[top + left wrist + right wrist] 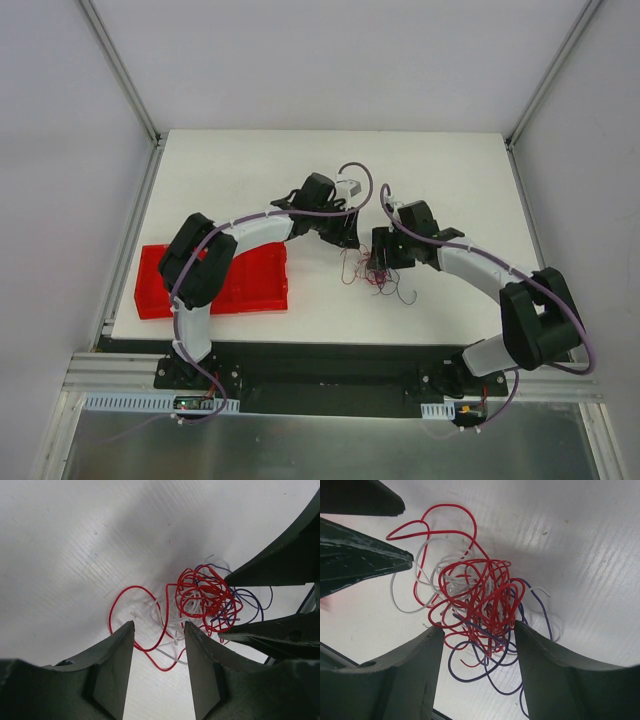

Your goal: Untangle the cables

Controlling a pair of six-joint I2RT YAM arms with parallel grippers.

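Left pincer (159, 629) spread at the cables' (202, 596) edge; right pincer (479, 630) spread, straddling them on the white surface (590, 555)

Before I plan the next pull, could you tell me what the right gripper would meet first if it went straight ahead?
The cables: the red tangle lies right ahead of the right gripper, partly between its open jaws. Its height over them is unclear.
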